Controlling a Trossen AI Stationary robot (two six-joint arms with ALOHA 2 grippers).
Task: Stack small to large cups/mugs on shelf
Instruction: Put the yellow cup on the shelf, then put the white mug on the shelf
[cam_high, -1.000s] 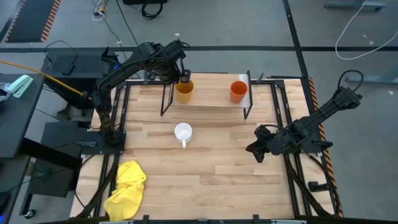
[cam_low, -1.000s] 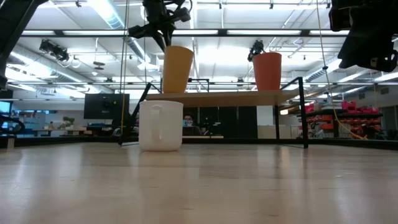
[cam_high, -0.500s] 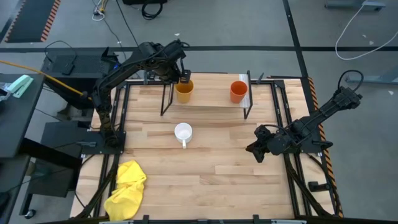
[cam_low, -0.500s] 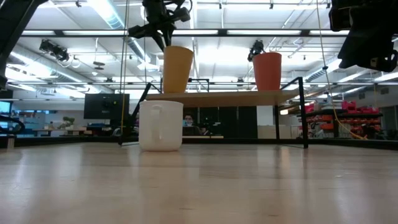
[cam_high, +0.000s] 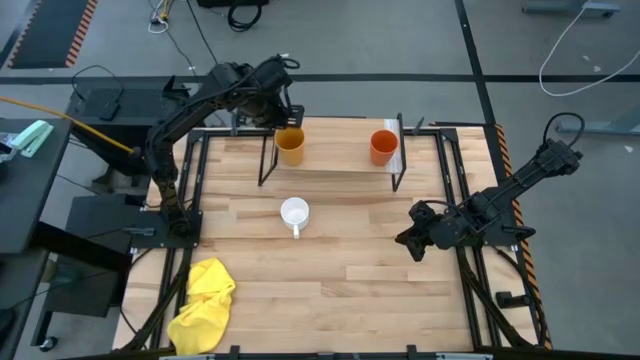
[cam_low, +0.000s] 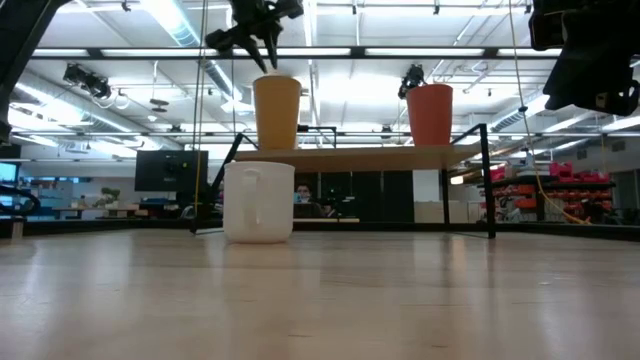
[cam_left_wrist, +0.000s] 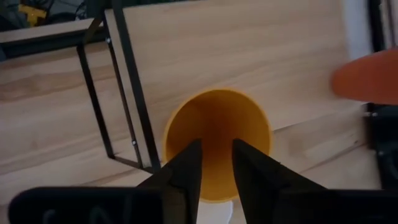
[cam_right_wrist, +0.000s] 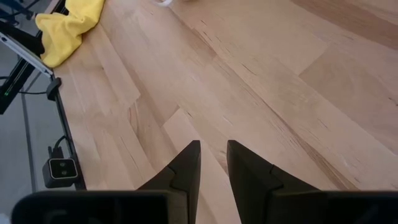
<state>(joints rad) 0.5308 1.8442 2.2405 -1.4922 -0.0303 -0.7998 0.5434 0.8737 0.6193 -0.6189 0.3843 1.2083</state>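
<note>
Currently the left gripper (cam_high: 283, 112) hovers just above the yellow-orange handleless cup (cam_high: 290, 146), fingers slightly apart, gripping nothing. That cup stands upright near the left end of the low light-wood shelf on black legs (cam_high: 335, 150); the red-orange handleless cup (cam_high: 383, 147) stands near its right end. The white handled mug (cam_high: 294, 213) sits on the butcher-block tabletop (cam_high: 340, 270) before the shelf. The right gripper (cam_high: 409, 240) waits near the tabletop's right edge, fingers narrowly apart.

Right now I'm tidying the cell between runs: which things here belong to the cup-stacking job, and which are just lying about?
Job:
- yellow cup, on the shelf
- red cup, on the shelf
- white mug, on the table
- left end effector, above the yellow cup

Lying about:
- yellow cloth, at the table's corner
</note>
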